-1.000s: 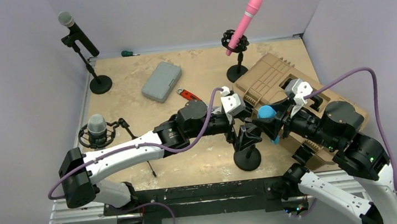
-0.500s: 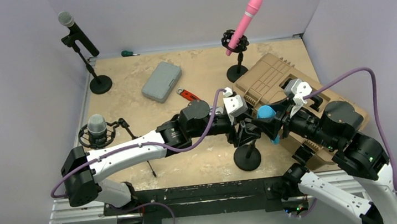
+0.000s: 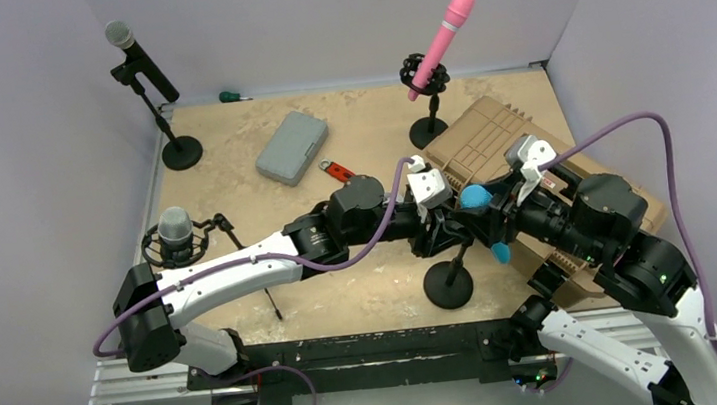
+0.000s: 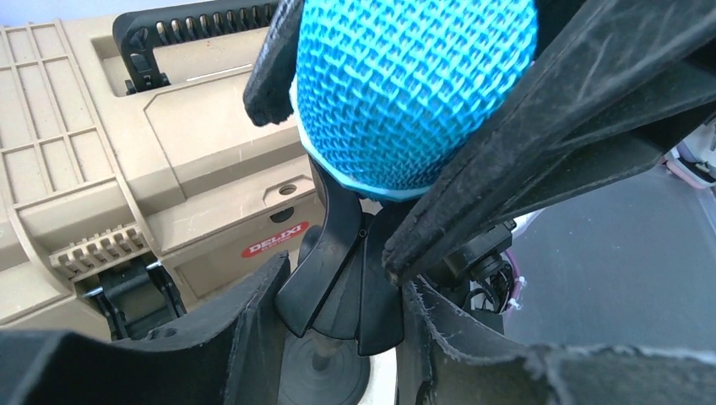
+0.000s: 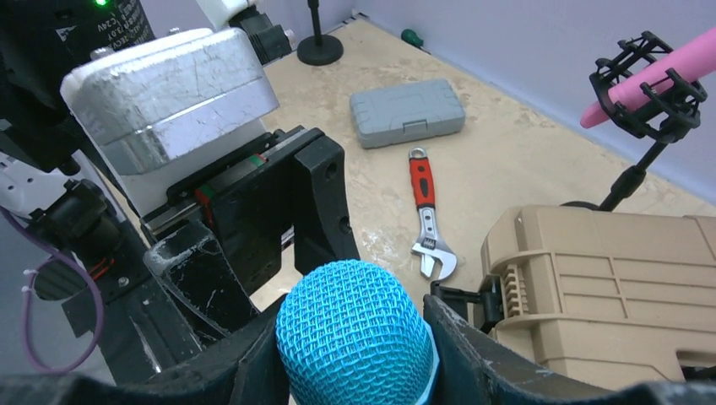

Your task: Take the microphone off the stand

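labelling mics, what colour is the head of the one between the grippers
Bright blue; the microphone head shows best in the left wrist view.

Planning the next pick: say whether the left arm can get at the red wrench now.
Probably not yet: the left hand looks clamped on the stand. The red wrench itself lies uncovered on the table beside that arm.

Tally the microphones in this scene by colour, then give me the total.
Blue microphone: 1
Pink microphone: 1
Black microphone with silver head: 1
Grey microphone: 1
Total: 4
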Controlling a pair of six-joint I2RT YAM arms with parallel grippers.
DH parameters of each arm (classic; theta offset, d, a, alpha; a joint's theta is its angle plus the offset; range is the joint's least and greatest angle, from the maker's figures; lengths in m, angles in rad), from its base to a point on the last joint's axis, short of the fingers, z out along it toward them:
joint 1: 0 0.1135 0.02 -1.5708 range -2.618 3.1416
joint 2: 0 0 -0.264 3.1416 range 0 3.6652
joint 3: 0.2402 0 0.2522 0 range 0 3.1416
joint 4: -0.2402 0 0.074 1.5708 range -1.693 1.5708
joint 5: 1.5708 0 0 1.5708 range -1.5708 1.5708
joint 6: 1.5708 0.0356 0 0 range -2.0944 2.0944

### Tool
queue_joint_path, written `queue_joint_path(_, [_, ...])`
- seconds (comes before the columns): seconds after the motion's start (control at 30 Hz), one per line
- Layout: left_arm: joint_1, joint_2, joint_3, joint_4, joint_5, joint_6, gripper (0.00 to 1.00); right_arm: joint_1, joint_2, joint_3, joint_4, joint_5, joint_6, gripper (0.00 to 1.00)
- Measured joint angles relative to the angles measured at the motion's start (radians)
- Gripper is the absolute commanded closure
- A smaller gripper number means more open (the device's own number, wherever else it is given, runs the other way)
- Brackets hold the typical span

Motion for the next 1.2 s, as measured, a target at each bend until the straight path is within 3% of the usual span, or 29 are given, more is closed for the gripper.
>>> queue_joint_path(0.37, [-0.003,0.0,0.0,0.002,-0.002,0.014,1.0,0.002,-0.004,0.128,0.113,0.01,0.032,1.0])
queue_joint_path(0.73, [-0.011,0.0,0.01,0.012,0.005,0.025,1.0,0.002,-0.065,0.2,0.169,0.13,0.106,1.0])
queue_joint_path(1.1, [-0.007,0.0,0.01,0.003,0.008,0.026,1.0,0.002,-0.113,0.293,0.391,0.211,0.099,1.0])
queue_joint_path(1.13, [-0.007,0.0,0.01,0.003,0.008,0.026,0.99,0.002,-0.111,0.296,0.399,0.21,0.098,1.0])
queue_joint_path(1.2, [-0.006,0.0,0.01,0.002,0.01,0.026,0.78,0.002,-0.102,0.301,0.412,0.21,0.095,1.0])
